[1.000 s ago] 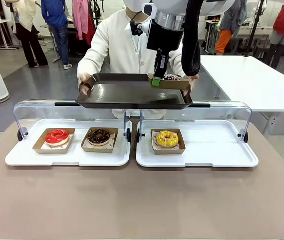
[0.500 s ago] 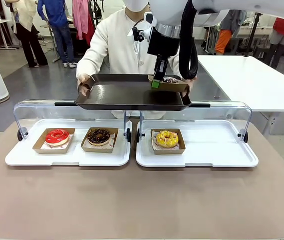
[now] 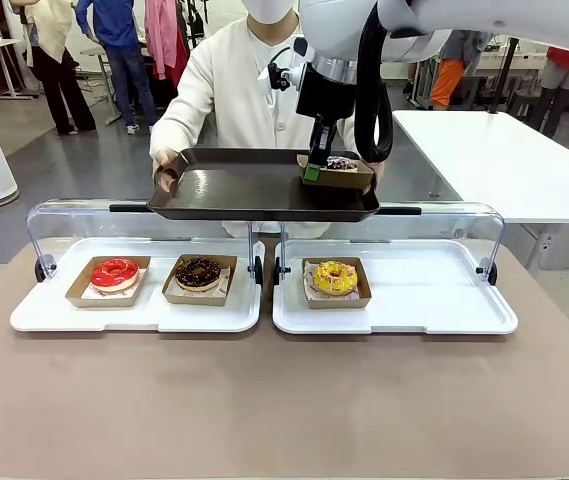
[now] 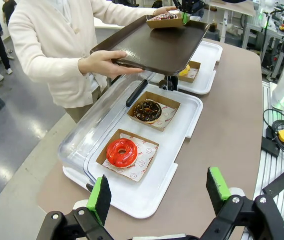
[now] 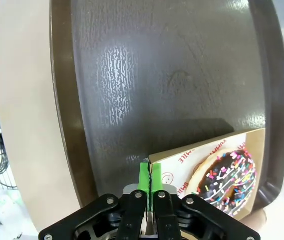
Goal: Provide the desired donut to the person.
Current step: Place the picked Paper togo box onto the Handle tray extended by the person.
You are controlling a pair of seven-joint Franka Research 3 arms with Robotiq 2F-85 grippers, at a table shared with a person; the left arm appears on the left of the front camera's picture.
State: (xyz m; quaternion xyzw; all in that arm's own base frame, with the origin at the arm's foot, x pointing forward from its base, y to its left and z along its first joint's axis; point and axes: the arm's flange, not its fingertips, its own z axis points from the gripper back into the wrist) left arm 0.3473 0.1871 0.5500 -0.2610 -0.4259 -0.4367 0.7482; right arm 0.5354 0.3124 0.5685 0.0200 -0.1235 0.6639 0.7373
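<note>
The person [image 3: 254, 90] in a cream cardigan holds a dark brown tray [image 3: 234, 190] in both hands over the far side of the table. My right gripper [image 3: 312, 172] is shut on the edge of a cardboard box [image 5: 181, 160] holding a chocolate donut with sprinkles [image 5: 226, 180], at the tray's right end. The box sits on or just above the dark tray [image 5: 156, 75]; I cannot tell which. My left gripper [image 4: 157, 192] is open and holds nothing, high over the table's near edge. From there the dark tray [image 4: 156, 47] and the sprinkle donut [image 4: 165, 17] show far off.
Two white trays [image 3: 414, 300] with raised clear lids [image 3: 74, 215] lie across the table. The left one holds a red donut [image 3: 114, 273] and a chocolate donut [image 3: 199, 272]; the right one holds a yellow donut [image 3: 334, 277]. All three sit in cardboard boxes. Bystanders stand far back.
The person's tray has drifted slightly left. My right gripper, still shut on the box, has moved with it and brought the box lower onto the tray.
</note>
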